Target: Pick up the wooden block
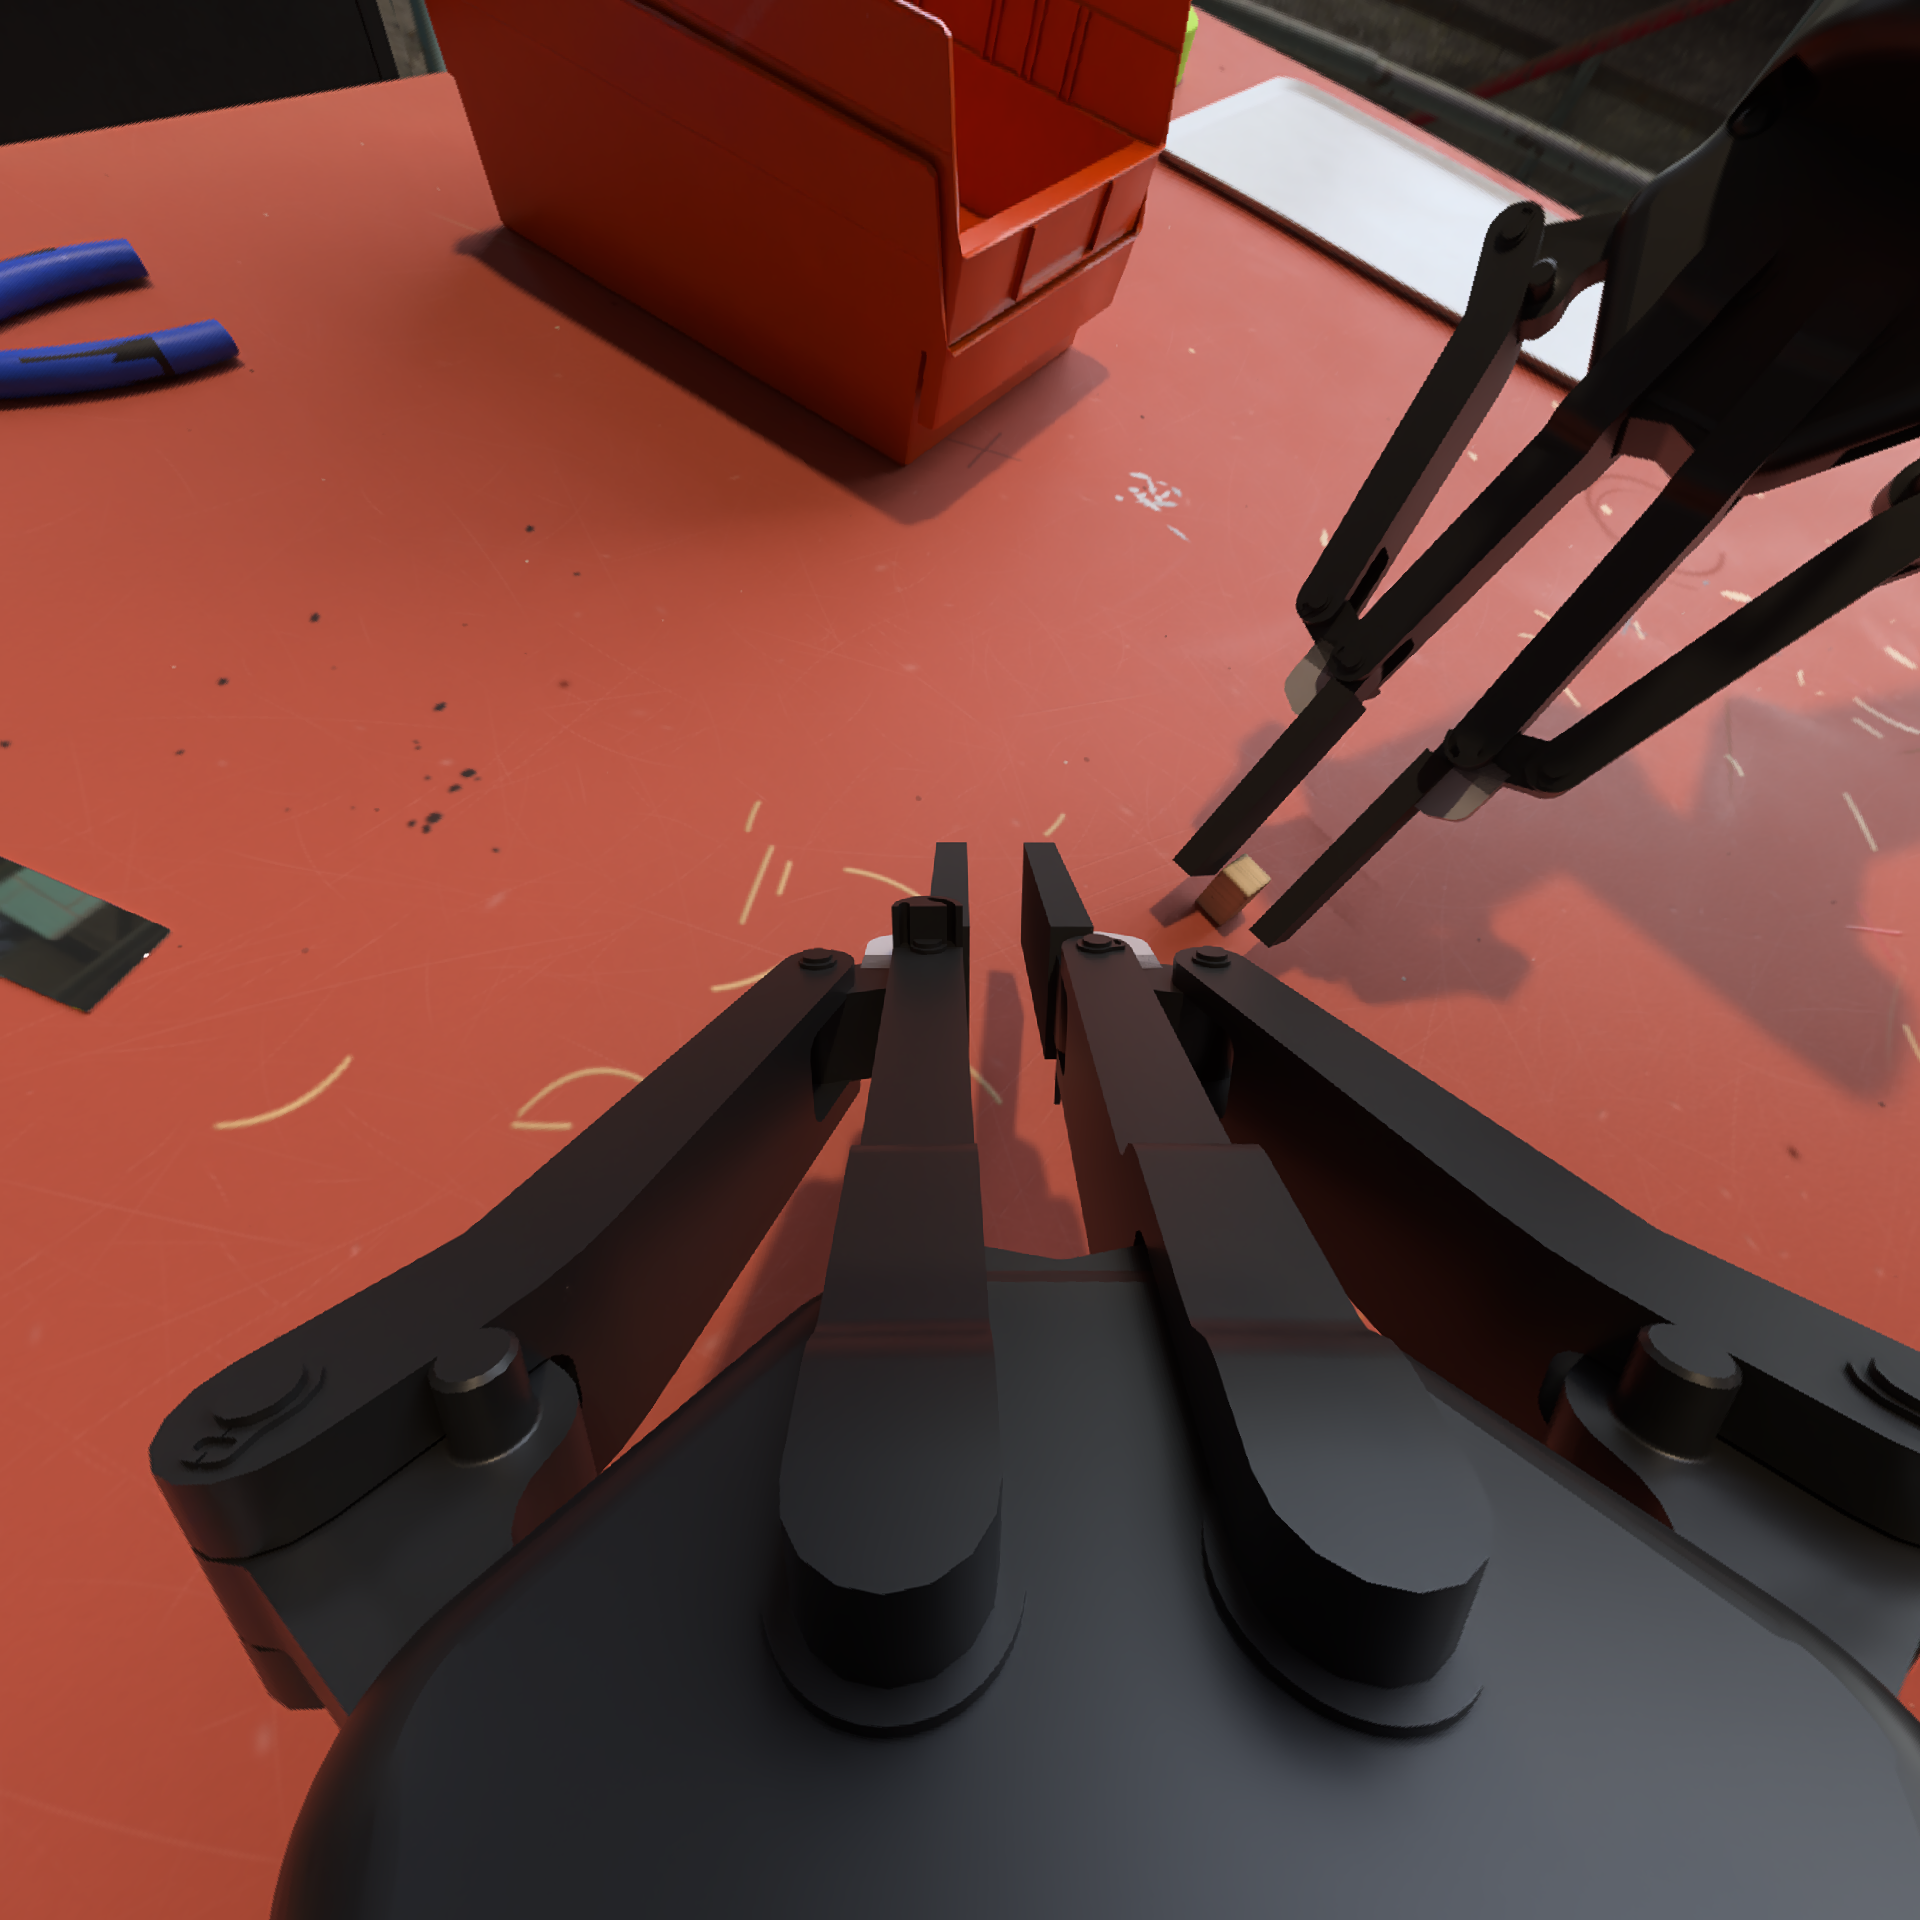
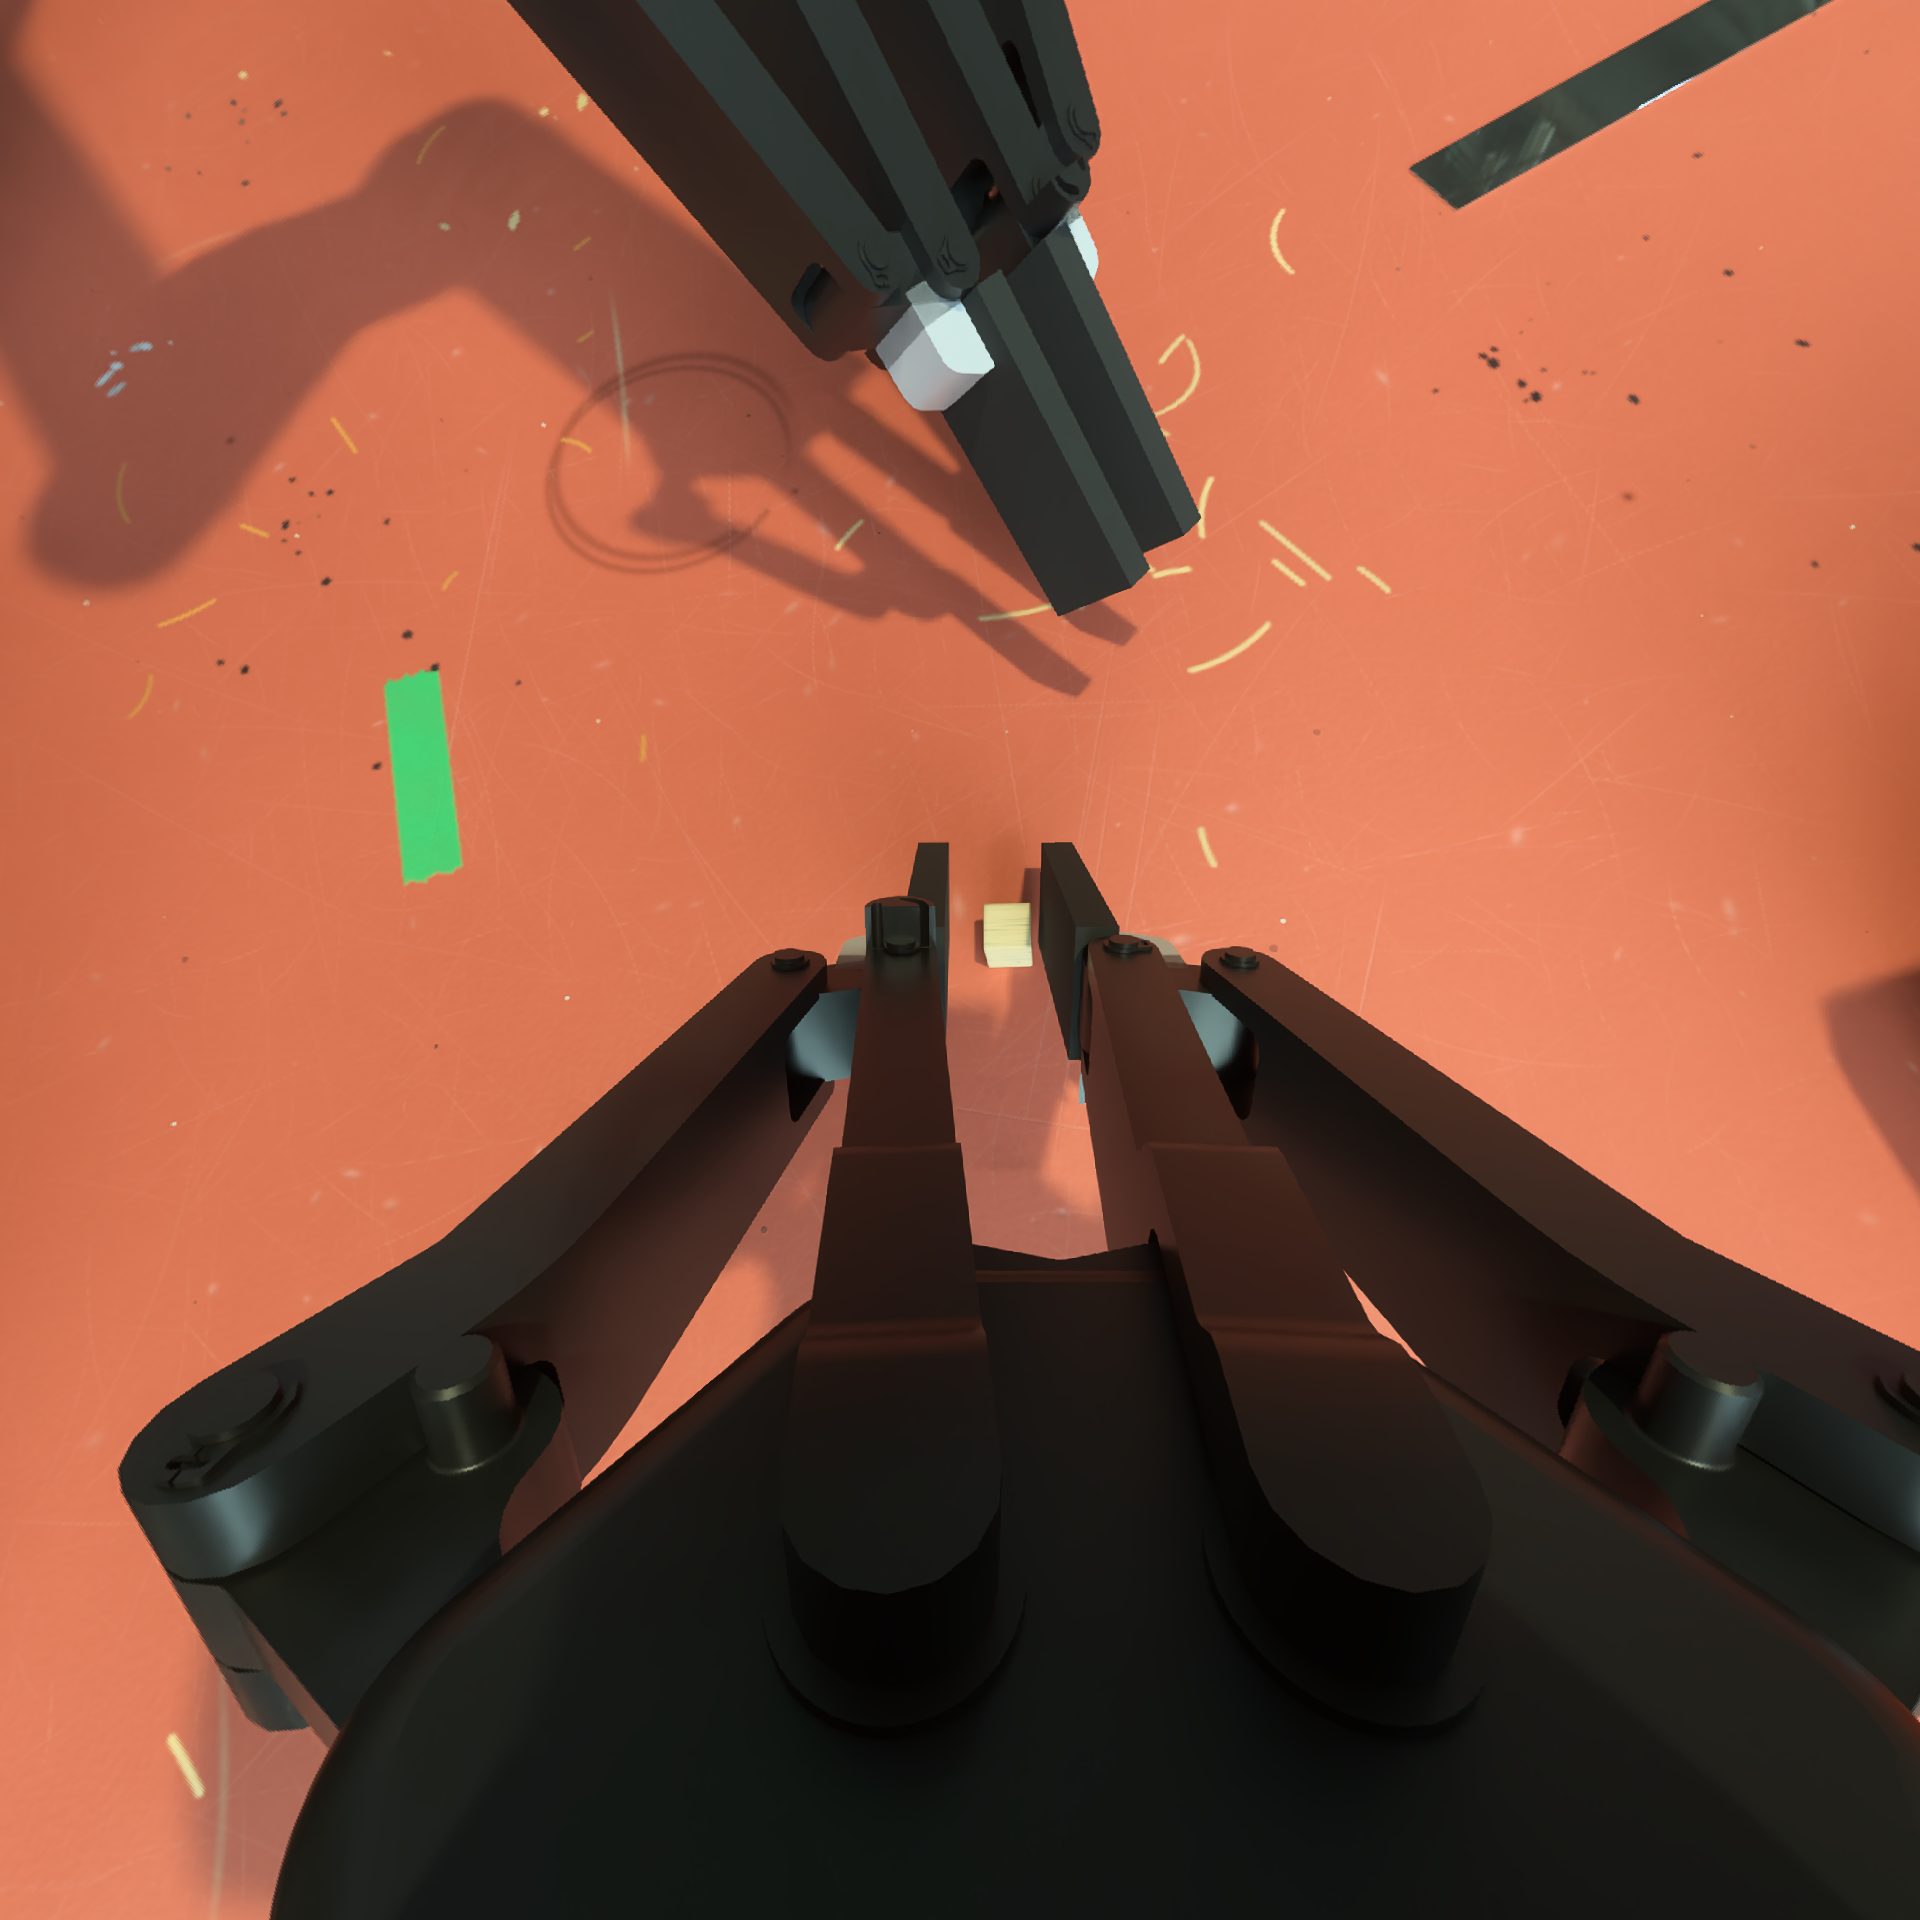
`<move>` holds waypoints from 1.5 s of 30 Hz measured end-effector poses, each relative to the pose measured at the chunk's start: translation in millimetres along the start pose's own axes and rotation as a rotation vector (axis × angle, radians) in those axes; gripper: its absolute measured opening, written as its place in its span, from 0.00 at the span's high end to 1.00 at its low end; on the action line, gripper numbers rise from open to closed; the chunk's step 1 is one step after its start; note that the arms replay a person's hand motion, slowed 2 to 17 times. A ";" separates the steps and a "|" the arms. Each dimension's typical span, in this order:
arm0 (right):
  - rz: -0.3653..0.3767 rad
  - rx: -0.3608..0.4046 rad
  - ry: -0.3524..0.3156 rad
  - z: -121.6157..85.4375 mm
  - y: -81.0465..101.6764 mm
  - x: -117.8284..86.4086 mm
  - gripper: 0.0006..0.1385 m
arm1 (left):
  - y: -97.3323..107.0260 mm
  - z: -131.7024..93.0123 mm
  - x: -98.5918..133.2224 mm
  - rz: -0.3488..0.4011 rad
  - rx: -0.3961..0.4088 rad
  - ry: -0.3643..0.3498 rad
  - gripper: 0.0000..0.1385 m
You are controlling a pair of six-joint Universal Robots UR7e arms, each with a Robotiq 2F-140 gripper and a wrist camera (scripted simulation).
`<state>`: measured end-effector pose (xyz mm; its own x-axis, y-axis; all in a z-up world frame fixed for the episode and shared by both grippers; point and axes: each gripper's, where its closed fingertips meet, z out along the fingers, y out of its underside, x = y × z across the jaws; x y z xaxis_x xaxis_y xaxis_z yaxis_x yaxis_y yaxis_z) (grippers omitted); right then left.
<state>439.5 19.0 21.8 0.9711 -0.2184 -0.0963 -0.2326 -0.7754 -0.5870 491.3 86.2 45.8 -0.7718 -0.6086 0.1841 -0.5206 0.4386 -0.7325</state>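
Observation:
The wooden block [image 2: 1006,933] is a small pale cube that rests on the red table [image 2: 1455,727]. My right gripper [image 2: 995,862] is open, its fingers low on either side of the block with a narrow gap on each side. In the left wrist view the block [image 1: 1232,889] stands between the right gripper's [image 1: 1231,902] fingertips. My left gripper [image 1: 995,862] is slightly open and empty, hovering just left of the block. It also shows in the right wrist view [image 2: 1117,566], beyond the block.
A red storage bin [image 1: 790,208] stands at the back, with a white tray [image 1: 1351,187] to its right. Blue-handled pliers [image 1: 104,322] lie at far left. A dark strip [image 1: 73,935] and a green tape piece [image 2: 423,779] lie flat on the table.

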 end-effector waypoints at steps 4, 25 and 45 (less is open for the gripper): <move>-0.010 -0.016 0.009 2.9 2.1 0.3 0.84 | 3.1 2.3 -0.2 0.023 -0.019 -0.018 0.90; -0.014 -0.027 0.010 1.8 4.6 1.8 0.88 | 11.8 6.9 0.8 0.026 -0.067 -0.015 0.90; 0.001 -0.035 0.018 0.5 5.7 6.6 0.92 | 13.3 4.0 1.9 0.007 -0.071 0.000 0.90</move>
<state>444.6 13.5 17.5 0.9697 -0.2297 -0.0828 -0.2361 -0.7956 -0.5580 484.4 88.3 33.7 -0.7754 -0.6056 0.1792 -0.5401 0.4888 -0.6851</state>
